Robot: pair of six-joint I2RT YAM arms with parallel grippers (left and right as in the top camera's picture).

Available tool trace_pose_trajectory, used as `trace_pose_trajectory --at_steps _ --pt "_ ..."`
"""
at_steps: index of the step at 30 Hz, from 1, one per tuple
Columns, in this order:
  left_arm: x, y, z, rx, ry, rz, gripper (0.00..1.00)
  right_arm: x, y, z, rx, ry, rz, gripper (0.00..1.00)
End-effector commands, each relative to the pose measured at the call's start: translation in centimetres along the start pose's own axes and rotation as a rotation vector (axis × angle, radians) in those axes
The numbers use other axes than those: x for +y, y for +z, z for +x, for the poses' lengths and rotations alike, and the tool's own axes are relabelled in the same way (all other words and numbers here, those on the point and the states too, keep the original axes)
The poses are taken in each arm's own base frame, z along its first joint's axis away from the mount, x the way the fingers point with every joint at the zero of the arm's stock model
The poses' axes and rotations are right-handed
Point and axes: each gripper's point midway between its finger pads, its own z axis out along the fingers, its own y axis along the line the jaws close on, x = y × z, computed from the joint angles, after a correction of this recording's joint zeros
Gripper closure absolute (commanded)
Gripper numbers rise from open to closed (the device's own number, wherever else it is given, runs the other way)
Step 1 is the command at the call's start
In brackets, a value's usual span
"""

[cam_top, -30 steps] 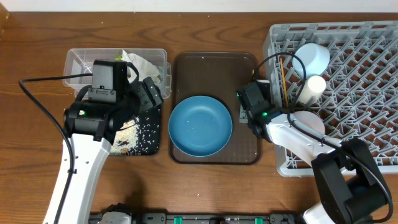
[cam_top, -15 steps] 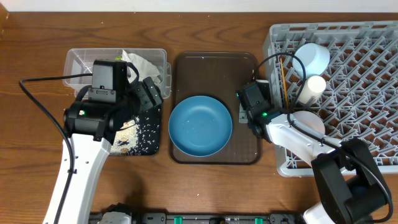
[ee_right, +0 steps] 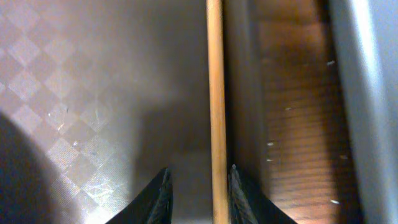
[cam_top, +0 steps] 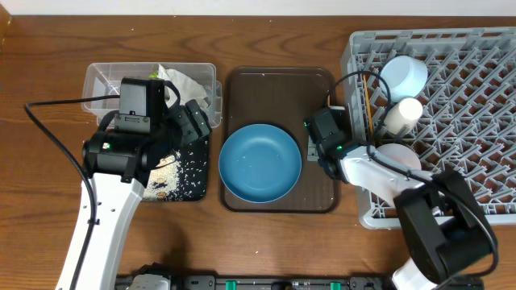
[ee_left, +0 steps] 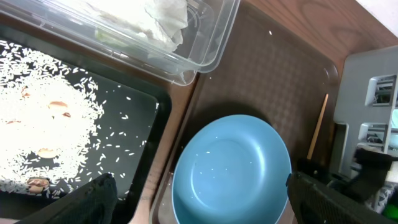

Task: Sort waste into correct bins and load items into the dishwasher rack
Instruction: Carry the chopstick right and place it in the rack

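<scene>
A wooden chopstick [ee_right: 215,93] lies along the right rim of the brown serving tray [cam_top: 278,84]. My right gripper [ee_right: 199,171] is low over it and open only narrowly. The stick sits between the fingers, close to the right one, with a gap on the left. The blue dish [cam_top: 260,163] rests on the same tray. My left gripper [ee_left: 200,183] hangs wide open above the dish's left edge and the black tray [cam_top: 181,189], which holds rice [ee_left: 37,130]. The clear tub [cam_top: 101,80] holds a white napkin [cam_top: 185,84].
The grey dishwasher rack [cam_top: 468,121] on the right holds a light-blue bowl [cam_top: 403,76], a white cup [cam_top: 403,115], a pinkish bowl [cam_top: 399,157] and another chopstick [cam_top: 367,101]. A strip of wooden table separates the rack from the serving tray.
My right wrist has edged slightly down toward the serving tray. The left arm has not moved.
</scene>
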Motion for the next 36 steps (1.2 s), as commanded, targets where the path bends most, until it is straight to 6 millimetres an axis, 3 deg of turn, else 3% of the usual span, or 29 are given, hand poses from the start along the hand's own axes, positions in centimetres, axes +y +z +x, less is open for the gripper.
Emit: trace_pose_trajectory --at_steps 1,4,18,26,30,36 --pt "-0.2 -0.4 -0.7 -0.018 0.005 0.002 0.10 -1.2 1.6 1.7 0.048 -0.005 0.054 0.73" --pt "-0.2 -0.4 -0.7 -0.018 0.005 0.002 0.10 -1.4 2.3 2.5 0.072 0.003 0.069 0.77" --pt "-0.2 -0.4 -0.7 -0.018 0.005 0.002 0.10 -1.3 2.1 2.3 0.066 0.005 0.065 0.98" --pt "-0.2 -0.4 -0.7 -0.018 0.005 0.002 0.10 -0.5 1.5 1.5 0.047 0.014 0.019 0.99" --pt "-0.2 -0.4 -0.7 -0.018 0.005 0.002 0.10 -0.1 -0.3 -0.4 -0.010 0.002 -0.014 0.99" --pt "-0.2 -0.4 -0.7 -0.018 0.005 0.002 0.10 0.3 -5.8 -4.2 -0.137 -0.059 -0.091 0.99"
